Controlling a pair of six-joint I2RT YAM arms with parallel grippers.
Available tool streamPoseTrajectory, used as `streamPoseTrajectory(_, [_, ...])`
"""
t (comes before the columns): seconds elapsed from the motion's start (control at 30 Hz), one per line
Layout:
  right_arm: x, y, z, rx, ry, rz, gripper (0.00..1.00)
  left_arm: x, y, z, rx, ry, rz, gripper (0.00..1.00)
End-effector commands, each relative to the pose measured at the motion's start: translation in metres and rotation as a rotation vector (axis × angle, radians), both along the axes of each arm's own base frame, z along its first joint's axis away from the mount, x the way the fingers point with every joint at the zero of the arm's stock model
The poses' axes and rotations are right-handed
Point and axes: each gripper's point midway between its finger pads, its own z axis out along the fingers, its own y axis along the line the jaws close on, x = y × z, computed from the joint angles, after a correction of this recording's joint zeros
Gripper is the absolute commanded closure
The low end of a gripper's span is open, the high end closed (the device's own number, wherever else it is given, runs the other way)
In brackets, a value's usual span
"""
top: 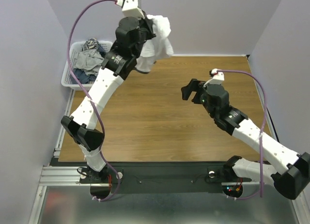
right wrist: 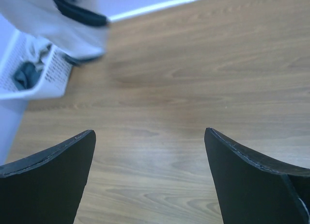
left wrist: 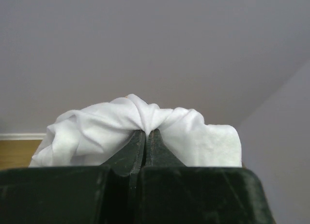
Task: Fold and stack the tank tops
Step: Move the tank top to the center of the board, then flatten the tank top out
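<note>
Top view: the left gripper (top: 149, 34) holds a bunched white tank top (top: 161, 40) raised over the table's (top: 160, 132) far left corner, near the mesh basket (top: 68, 75) (clothes heaped inside). The right gripper (top: 190, 91) hovers mid-table.
Left wrist: jaws pinched together on white fabric.
Right wrist: fingers (right wrist: 48, 180) spread wide, gripping nothing.

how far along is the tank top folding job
Barely started. Nothing folded or stacked shows on the table. In hand: the left gripper is shut on a bunched white tank top, held up in the air near the table's far edge. The right gripper is open over bare wood. Left: spread, fold and stack it, then the clothes in the basket.
</note>
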Motion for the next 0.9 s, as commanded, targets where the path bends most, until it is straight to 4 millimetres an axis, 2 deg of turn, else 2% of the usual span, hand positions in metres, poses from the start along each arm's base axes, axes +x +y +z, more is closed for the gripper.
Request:
streamPoseTrajectory(0.0, [-0.008,-0.029,0.061,0.073,-0.147,-0.104,0.0,-0.011,-0.004,0.022,-0.123,-0.064,-0.008,1.0])
streamPoseTrajectory(0.07, [-0.012,-0.034,0.054,0.068,-0.137,-0.117,0.0,-0.015,-0.007,0.003,-0.212,-0.029,-0.026,1.0])
streamPoseTrajectory(0.1, [-0.015,-0.038,0.052,0.068,-0.134,-0.127,0.0,-0.009,-0.013,-0.051,-0.194,0.069,-0.02,1.0])
streamPoseTrajectory(0.13, [-0.016,-0.039,0.044,0.062,-0.117,-0.13,0.0,-0.013,-0.012,-0.06,-0.26,0.084,-0.025,1.0])
streamPoseTrajectory(0.2, [-0.017,-0.039,0.031,0.05,-0.088,-0.13,0.0,-0.012,-0.012,-0.112,-0.21,0.163,-0.012,1.0])
streamPoseTrajectory(0.23, [-0.016,-0.037,0.024,0.046,-0.07,-0.123,0.0,-0.012,-0.009,-0.164,-0.157,0.245,0.006,1.0])
streamPoseTrajectory(0.27, [-0.016,-0.032,0.006,0.028,-0.027,-0.103,0.0,-0.017,-0.019,-0.183,-0.306,0.326,-0.032,0.49])
streamPoseTrajectory(0.3, [-0.017,-0.029,-0.002,0.023,-0.007,-0.091,0.01,-0.024,-0.019,-0.227,-0.285,0.406,-0.034,0.46])
streamPoseTrajectory(0.4, [-0.02,-0.014,-0.044,0.007,0.097,-0.034,0.05,-0.042,-0.019,-0.257,-0.328,0.455,-0.066,0.41])
streamPoseTrajectory(0.43, [-0.021,-0.011,-0.054,0.011,0.127,-0.025,0.07,-0.053,-0.012,-0.276,-0.323,0.478,-0.057,0.4])
streamPoseTrajectory(0.47, [-0.021,-0.003,-0.07,0.003,0.173,0.001,0.07,-0.058,-0.009,-0.283,-0.321,0.489,-0.049,0.4])
streamPoseTrajectory(0.5, [-0.022,0.001,-0.08,0.003,0.199,0.012,0.09,-0.066,-0.002,-0.302,-0.309,0.522,-0.028,0.4])
streamPoseTrajectory(0.53, [-0.021,0.005,-0.086,0.011,0.219,0.022,0.11,-0.072,0.003,-0.312,-0.3,0.546,-0.013,0.4])
streamPoseTrajectory(0.57, [-0.021,0.01,-0.093,0.011,0.239,0.035,0.13,-0.077,0.011,-0.313,-0.305,0.546,0.015,0.4])
streamPoseTrajectory(0.6, [-0.021,0.022,-0.104,0.016,0.264,0.072,0.14,-0.084,0.02,-0.329,-0.291,0.573,0.043,0.4])
streamPoseTrajectory(0.67, [-0.019,0.036,-0.111,0.034,0.274,0.101,0.16,-0.088,0.041,-0.334,-0.275,0.567,0.131,0.4])
streamPoseTrajectory(0.7, [-0.018,0.042,-0.124,0.018,0.298,0.104,0.16,-0.091,0.048,-0.342,-0.265,0.583,0.158,0.4])
streamPoseTrajectory(0.77, [-0.019,0.057,-0.133,0.02,0.316,0.124,0.17,-0.091,0.055,-0.351,-0.256,0.614,0.171,0.4])
streamPoseTrajectory(0.87, [-0.008,0.087,-0.146,0.044,0.331,0.163,0.19,-0.076,0.063,-0.356,-0.244,0.628,0.169,0.4])
